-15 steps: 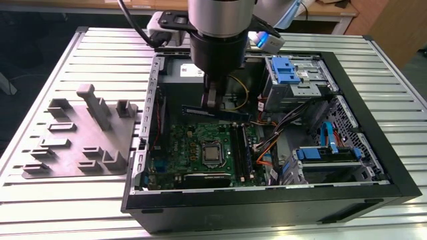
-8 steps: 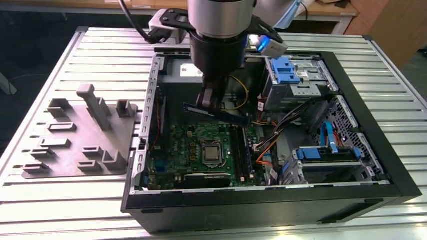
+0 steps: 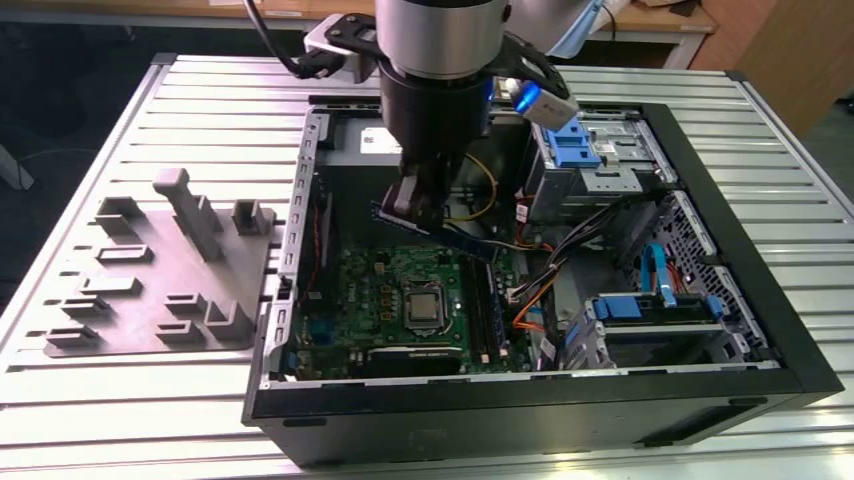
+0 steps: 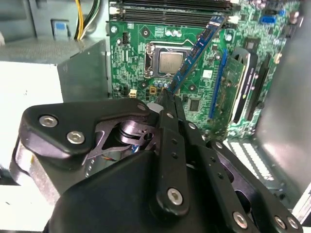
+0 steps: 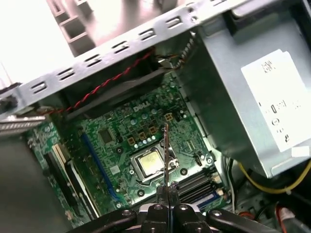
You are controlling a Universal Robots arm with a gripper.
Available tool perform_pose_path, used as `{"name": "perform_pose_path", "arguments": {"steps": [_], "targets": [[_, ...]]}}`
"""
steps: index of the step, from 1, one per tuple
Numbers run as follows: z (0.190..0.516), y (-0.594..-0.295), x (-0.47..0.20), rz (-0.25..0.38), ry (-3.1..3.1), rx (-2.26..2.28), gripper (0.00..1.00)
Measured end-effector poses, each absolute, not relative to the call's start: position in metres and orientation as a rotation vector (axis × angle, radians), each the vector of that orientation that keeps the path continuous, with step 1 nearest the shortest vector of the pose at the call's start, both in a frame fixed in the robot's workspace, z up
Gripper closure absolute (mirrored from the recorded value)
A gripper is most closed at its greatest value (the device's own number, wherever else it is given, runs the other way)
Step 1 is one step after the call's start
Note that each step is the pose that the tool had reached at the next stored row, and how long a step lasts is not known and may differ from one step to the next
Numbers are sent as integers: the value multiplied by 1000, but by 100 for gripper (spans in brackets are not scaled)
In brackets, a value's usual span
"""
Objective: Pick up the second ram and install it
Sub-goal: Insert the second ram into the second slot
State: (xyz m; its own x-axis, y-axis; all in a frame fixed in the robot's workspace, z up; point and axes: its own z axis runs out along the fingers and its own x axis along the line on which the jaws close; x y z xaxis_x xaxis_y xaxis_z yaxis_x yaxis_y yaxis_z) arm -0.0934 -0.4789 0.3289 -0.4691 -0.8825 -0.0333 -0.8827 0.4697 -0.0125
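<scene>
Where the two fingertips meet, the hand (image 4: 169, 97) is clenched on the second ram (image 4: 197, 51), pinching it near the middle of its length. The stick sticks out past the fingertips on both sides, its long axis running across the hand. In the first wrist view the ram (image 5: 166, 155) shows edge-on, a thin dark line coming straight out of the hand (image 5: 167, 187). Look: narrow flat blue board, row of black chips on one face. In the exterior view the ram (image 3: 447, 232) sits just under the hand (image 3: 414, 205), tilted, not level, one end lower and toward the exterior view's right.

Beyond the ram, below the hand: green motherboard (image 4: 136, 53), with the silver square chip (image 4: 171, 61) just behind the stick. Ram is held in the air over the board, not seated in any slot. Black memory slots (image 4: 170, 7) lie past the chip, further from the hand.

Grey power-supply box (image 5: 243, 87) stands off to the side of the hand. All inside an open black case (image 3: 534, 395).

Farther out, outside the case: grey tray (image 3: 174, 290) with upright blocks, on the slatted surface (image 3: 147, 120).
</scene>
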Motion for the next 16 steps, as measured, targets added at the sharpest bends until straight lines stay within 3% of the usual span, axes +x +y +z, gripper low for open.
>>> {"name": "perform_pose_path", "arguments": {"steps": [16], "targets": [[326, -479, -93, 2, 2866, -1197, 89]]}}
